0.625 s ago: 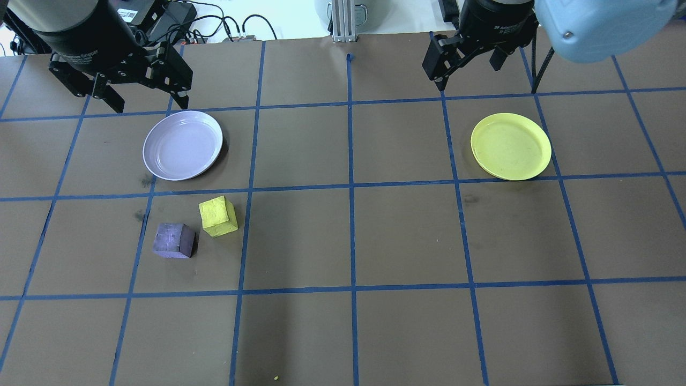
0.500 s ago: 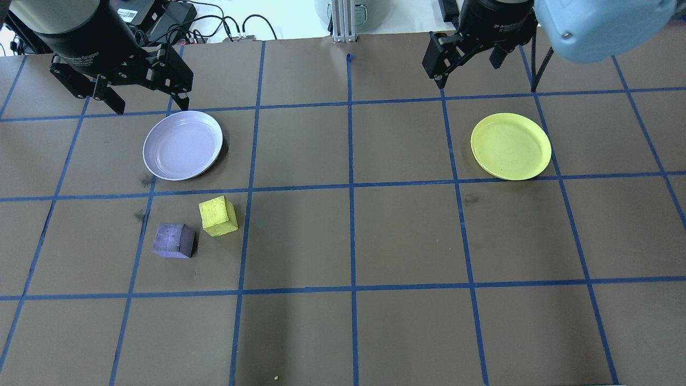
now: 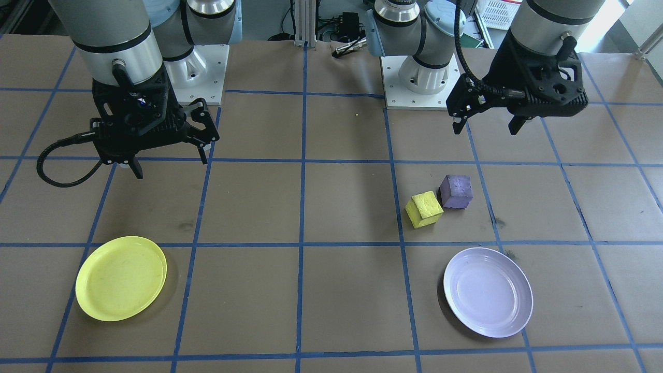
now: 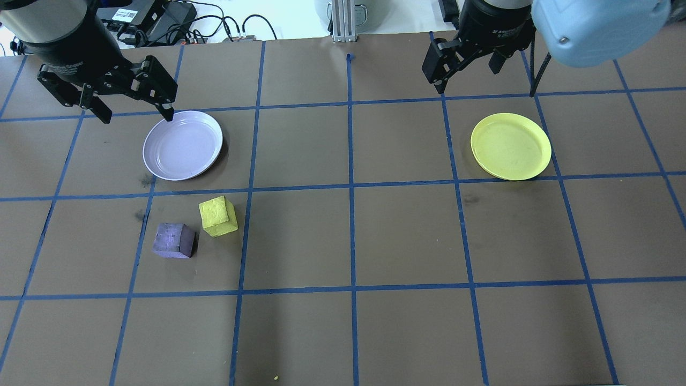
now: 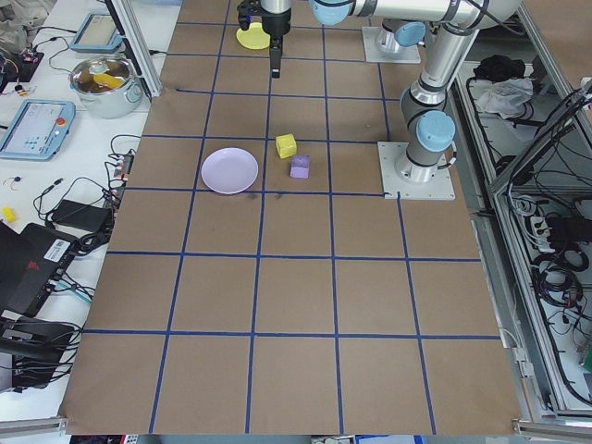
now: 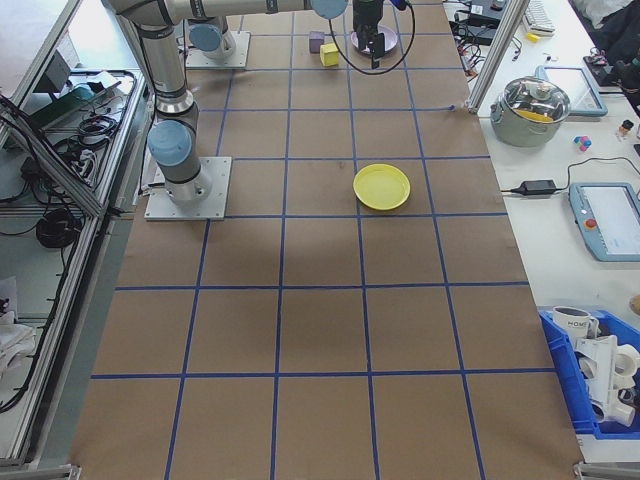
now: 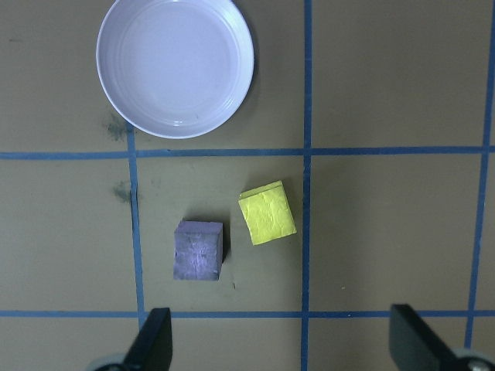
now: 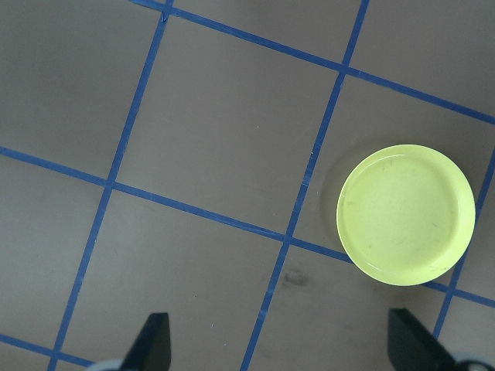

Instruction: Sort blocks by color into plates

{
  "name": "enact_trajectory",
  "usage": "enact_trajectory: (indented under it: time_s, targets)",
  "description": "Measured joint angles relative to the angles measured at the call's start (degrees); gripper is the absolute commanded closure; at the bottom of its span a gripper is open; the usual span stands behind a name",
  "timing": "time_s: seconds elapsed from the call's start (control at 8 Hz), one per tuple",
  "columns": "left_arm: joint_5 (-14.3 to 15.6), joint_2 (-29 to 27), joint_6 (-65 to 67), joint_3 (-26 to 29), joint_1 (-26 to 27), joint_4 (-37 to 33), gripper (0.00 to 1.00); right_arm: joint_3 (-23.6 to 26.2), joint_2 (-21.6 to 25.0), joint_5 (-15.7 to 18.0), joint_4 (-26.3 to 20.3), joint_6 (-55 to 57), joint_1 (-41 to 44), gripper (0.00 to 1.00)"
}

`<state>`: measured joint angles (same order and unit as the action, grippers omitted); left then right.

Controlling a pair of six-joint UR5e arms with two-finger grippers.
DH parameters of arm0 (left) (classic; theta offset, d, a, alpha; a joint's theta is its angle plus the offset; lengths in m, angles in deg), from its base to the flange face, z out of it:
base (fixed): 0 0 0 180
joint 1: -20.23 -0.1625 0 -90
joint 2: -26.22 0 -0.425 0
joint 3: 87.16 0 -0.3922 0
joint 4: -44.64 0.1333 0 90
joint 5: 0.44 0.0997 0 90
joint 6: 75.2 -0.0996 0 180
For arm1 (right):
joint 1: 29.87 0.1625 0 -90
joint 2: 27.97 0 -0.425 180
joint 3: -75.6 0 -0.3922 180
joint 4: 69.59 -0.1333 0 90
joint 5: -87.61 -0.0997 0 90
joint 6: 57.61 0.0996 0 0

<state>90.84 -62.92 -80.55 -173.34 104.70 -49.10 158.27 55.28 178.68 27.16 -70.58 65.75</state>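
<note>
While both blocks sit on the desk (image 4: pixel 375 236), our left tool (image 4: pixel 134 110) and right tool (image 4: pixel 466 72) hang released, empty.

Brown table (image 4: pixel 407 236) covered in matte paper, ruled into squares by blue tape lines (image 4: pixel 352 177). Along its far edge, an upright aluminium post (image 4: pixel 343 21) and a tangle of black cables (image 4: pixel 214 24) on a white bench. Beside one long edge, a lidded steel pot (image 6: pixel 538 108), a tablet-like pendant (image 6: pixel 606 218) and a blue bin (image 6: pixel 600 375) holding white mugs. Past the opposite long edge, grey floor with coiled cables (image 5: pixel 555 250) behind metal framing. Even, bright lighting, soft shadows.
</note>
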Motion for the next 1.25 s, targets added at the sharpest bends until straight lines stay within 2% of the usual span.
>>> enact_trajectory:
  time_s: [0.62,0.88,1.0,1.25]
  targets:
    - [0.4,0.2,-5.3,-13.3,-8.9,0.2,0.0,1.5,0.5,-0.2,0.0,-0.1,-0.1,0.0]
    - [0.4,-2.2,-11.7,-16.1,-15.1,0.4,0.0,1.5,0.5,-0.2,0.0,-0.1,-0.1,0.0]
    - [0.4,-4.3,-13.1,-17.7,-16.7,1.4,0.0,1.5,0.5,-0.2,0.2,-0.1,-0.1,0.0]
    - [0.4,-8.5,-13.6,-20.6,-17.6,8.1,0.0,1.5,0.5,-0.2,0.4,-0.1,-0.1,0.0]
